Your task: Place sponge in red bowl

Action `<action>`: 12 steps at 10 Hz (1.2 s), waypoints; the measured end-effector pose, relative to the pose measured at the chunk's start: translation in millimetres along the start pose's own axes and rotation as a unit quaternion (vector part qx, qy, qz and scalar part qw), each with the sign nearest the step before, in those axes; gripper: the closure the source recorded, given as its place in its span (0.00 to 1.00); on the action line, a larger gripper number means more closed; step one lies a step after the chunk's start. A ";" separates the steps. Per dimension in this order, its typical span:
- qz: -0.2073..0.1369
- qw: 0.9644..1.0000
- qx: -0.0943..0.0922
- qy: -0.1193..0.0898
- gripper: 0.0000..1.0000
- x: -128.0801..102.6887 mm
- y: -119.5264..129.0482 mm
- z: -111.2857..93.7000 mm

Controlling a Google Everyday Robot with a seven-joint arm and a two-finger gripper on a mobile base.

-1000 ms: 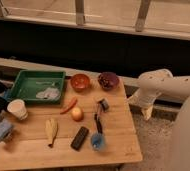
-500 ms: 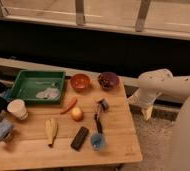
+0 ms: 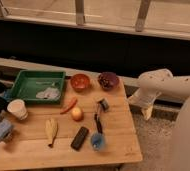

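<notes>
Pincer spread, hanging beside the table; sponge at the opposite edge, well apart.

Lab-like test area; cluttered wooden table, railing posts behind

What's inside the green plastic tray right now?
A pale whitish cloth rag lies in the green rectangular tray; anything under it is covered. The pincer hangs right of the wooden table, apart from the tray.
</notes>
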 end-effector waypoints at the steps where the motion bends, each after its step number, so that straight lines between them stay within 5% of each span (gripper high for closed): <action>1: 0.000 1.000 0.000 0.000 0.20 0.0 0.1 -0.1; 7: -0.100 0.994 0.003 -0.037 0.20 29.5 37.0 -18.8; 12: -0.164 0.986 -0.004 -0.035 0.20 78.5 66.8 -25.2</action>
